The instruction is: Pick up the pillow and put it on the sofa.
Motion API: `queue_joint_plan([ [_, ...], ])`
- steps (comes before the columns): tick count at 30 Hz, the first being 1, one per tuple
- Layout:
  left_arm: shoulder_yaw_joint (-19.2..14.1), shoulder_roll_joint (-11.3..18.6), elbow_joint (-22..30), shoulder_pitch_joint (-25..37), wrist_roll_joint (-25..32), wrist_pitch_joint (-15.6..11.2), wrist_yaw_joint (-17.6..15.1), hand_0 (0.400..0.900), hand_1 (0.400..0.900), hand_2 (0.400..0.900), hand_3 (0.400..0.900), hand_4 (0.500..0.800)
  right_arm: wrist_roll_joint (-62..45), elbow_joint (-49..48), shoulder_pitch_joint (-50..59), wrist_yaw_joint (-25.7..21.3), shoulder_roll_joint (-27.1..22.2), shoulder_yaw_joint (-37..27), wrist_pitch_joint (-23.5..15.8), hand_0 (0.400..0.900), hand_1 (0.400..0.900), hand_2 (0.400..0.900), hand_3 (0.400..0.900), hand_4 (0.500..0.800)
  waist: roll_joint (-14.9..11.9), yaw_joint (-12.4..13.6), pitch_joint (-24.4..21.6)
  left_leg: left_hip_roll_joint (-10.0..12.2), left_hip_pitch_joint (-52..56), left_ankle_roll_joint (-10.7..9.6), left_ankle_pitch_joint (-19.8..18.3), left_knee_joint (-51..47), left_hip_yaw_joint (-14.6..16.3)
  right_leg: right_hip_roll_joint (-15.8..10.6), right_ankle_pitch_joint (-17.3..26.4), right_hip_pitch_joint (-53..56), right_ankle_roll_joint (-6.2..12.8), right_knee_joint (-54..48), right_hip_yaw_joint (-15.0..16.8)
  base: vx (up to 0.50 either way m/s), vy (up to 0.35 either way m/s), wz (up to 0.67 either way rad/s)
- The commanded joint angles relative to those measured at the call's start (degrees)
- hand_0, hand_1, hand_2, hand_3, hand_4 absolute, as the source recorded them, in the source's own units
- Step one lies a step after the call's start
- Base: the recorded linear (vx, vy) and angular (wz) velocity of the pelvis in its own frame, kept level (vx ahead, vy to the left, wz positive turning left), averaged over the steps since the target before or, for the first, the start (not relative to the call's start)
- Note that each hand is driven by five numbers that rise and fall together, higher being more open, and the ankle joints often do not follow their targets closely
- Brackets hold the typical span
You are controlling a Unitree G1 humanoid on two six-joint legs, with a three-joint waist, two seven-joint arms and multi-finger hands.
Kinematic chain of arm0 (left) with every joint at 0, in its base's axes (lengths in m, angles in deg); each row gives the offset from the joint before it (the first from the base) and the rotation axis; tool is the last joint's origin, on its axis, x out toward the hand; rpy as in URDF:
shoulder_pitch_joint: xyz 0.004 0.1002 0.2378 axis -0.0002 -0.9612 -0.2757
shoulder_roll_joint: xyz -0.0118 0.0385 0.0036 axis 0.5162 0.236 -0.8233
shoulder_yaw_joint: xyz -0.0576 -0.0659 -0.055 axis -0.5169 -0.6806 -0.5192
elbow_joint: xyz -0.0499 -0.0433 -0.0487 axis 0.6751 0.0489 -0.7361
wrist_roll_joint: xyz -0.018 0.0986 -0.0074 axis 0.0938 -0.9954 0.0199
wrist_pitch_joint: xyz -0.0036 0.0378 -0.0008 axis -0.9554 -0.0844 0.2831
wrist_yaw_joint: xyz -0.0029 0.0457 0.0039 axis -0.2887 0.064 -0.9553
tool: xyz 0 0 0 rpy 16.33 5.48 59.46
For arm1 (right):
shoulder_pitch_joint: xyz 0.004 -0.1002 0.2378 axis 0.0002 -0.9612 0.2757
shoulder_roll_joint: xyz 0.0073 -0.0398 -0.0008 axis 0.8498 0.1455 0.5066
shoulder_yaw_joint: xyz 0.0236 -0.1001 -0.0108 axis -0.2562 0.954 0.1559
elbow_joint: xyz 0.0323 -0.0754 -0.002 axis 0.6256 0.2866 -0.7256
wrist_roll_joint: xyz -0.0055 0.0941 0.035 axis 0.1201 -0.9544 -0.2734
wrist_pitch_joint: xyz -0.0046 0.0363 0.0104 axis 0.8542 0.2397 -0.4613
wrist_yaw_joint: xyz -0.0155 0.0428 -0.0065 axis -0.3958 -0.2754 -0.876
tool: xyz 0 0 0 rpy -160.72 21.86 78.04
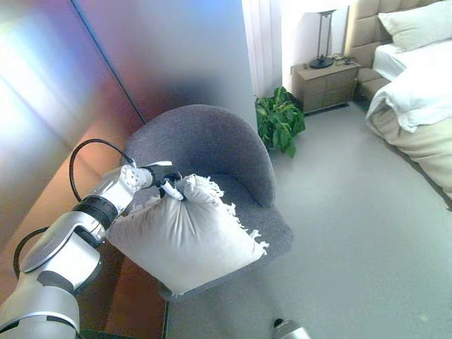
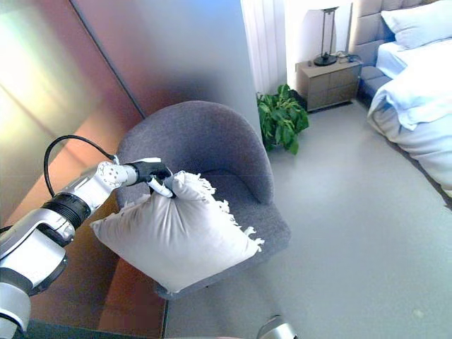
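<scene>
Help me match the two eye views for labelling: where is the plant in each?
Left eye view: the plant stands right of centre in the upper half, just past the chair's back on the right.
Right eye view: the plant stands at nearly the same spot, a little higher.
Shared landmark: the nightstand behind it, carrying a lamp.

- pillow (image 1: 185,239): plain pale grey-white, with a white fringe along its edges
- left hand (image 1: 161,176): dark, its fingers (image 1: 171,191) white-tipped
- sofa (image 1: 212,152) behind the fingers: plain mid-grey fabric
- plant (image 1: 280,121) beyond the fingers: green leaves
- floor (image 1: 353,233): plain light grey
- bed (image 1: 417,85): white and cream bedding, beige padded headboard
</scene>
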Motion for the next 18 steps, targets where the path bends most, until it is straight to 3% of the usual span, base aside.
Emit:
queue_joint_plan([
  [1, -6.66, 4.76, -6.48, 14.87, 0.33, -0.28, -6.85, 0.4, 0.4, 0.4, 0.4, 0.5, 1.23, 2.72, -3.89, 1.6, -1.28, -0.51, -1.97, 0.9, 0.9, 0.9, 0.9, 0.8, 1.74, -0.74, -3.69, -2.46, 3.05, -0.7, -2.54, 0.49, -1.61, 2.49, 1.37, -0.39, 4.35, 0.33, -1.32, 0.03, -0.012, -0.09],
  [2, -7.02, 4.69, -6.61, 14.58, -0.02, -0.1, -7.36, 0.4, 0.4, 0.4, 0.4, 0.5, 1.39, 2.76, -3.96, 1.61, -1.24, -0.51, -2.05, 0.9, 0.9, 0.9, 0.9, 0.8, 1.74, -0.79, -3.65, -2.47, 3.08, -0.67, -2.55, 0.48, -1.57, 2.5, 1.36, -0.41, 4.32, 0.35, -1.28, 0.04, -0.015, -0.09],
  [3, -7.38, 4.82, -6.78, 14.11, -0.02, 0.44, -7.73, 0.743, 0.743, 0.743, 0.743, 0.706, 1.52, 2.72, -4.15, 1.7, -1.29, -0.51, -2.19, 0.9, 0.9, 0.9, 0.9, 0.8, 1.72, -0.78, -3.61, -2.47, 3.09, -0.71, -2.56, 0.55, -1.59, 2.48, 1.34, -0.35, 4.34, 0.3, -1.23, 0.03, -0.014, -0.07],
  [4, -7.53, 4.86, -6.93, 13.92, 0.39, 0.37, -7.97, 0.9, 0.9, 0.9, 0.9, 0.8, 1.53, 2.71, -4.21, 1.85, -1.39, -0.46, -2.26, 0.9, 0.9, 0.9, 0.9, 0.8, 1.72, -0.75, -3.62, -2.48, 3.07, -0.74, -2.56, 0.55, -1.64, 2.51, 1.33, -0.33, 4.34, 0.23, -1.16, 0.03, -0.011, -0.06],
  [18, -7.38, 6.27, -6.51, 14.05, 0.5, 0.49, -7.42, 0.9, 0.9, 0.9, 0.9, 0.8, 1.11, 1.48, -3.09, 1.35, -0.62, 1.67, -1.73, 0.9, 0.9, 0.9, 0.9, 0.8, 0.54, 0.88, -4.05, -1.81, 2.92, -0.91, -2.32, 0.79, -2.68, 2.71, 1.14, 0.2, 3.88, 0.06, -3.04, 0.0, -0.015, 0.02],
])
